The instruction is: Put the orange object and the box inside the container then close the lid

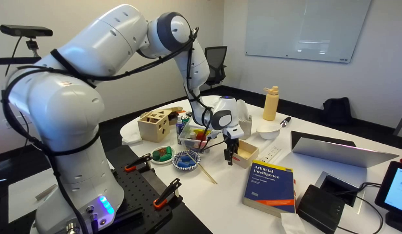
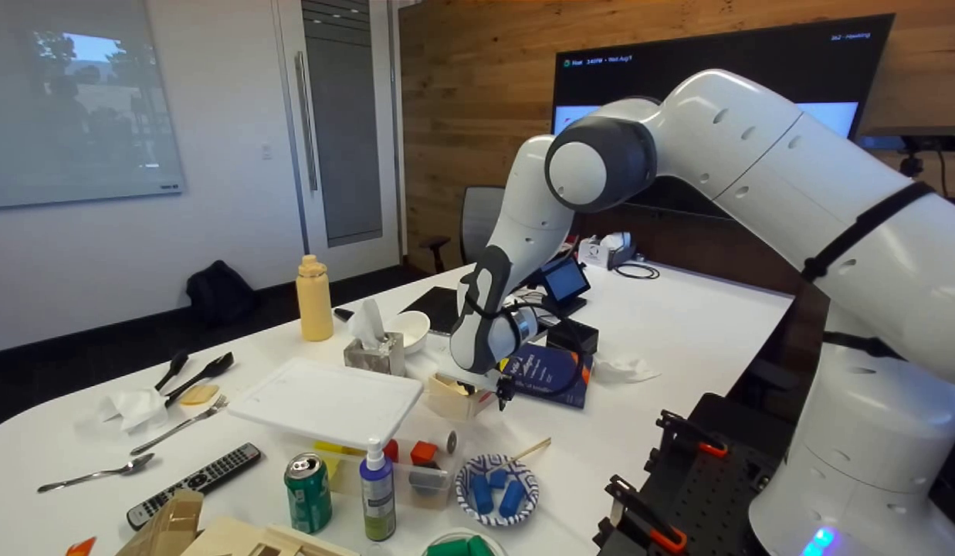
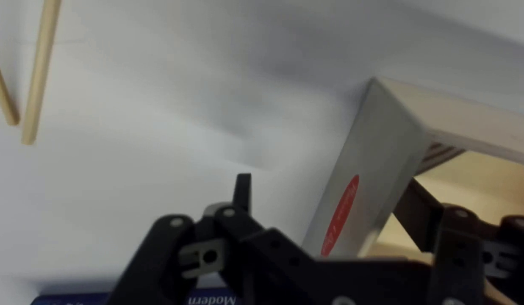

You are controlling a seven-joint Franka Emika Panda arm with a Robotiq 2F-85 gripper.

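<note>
The clear plastic container (image 1: 188,145) stands left of my gripper in an exterior view. It also shows in an exterior view (image 2: 405,483), holding several coloured things. An orange-red block (image 2: 424,452) appears to be inside it. The whitish lid (image 2: 326,401) lies tilted over the container's far side, not seated on it. An open tan wooden box (image 1: 246,153) with a red oval label stands beside my gripper (image 1: 231,152). In the wrist view, my gripper (image 3: 329,203) is open around the labelled wall of this box (image 3: 374,140): one finger outside, one over the inside. It grips nothing.
A patterned bowl (image 1: 175,162) with blue blocks and chopsticks (image 1: 207,174), and a plate (image 1: 160,162) with green blocks, stand near. A book (image 1: 270,187), tissue box (image 2: 375,355), white bowl (image 1: 268,130), spray bottle (image 2: 378,498), can (image 2: 307,494) and holed wooden box (image 1: 154,125) surround.
</note>
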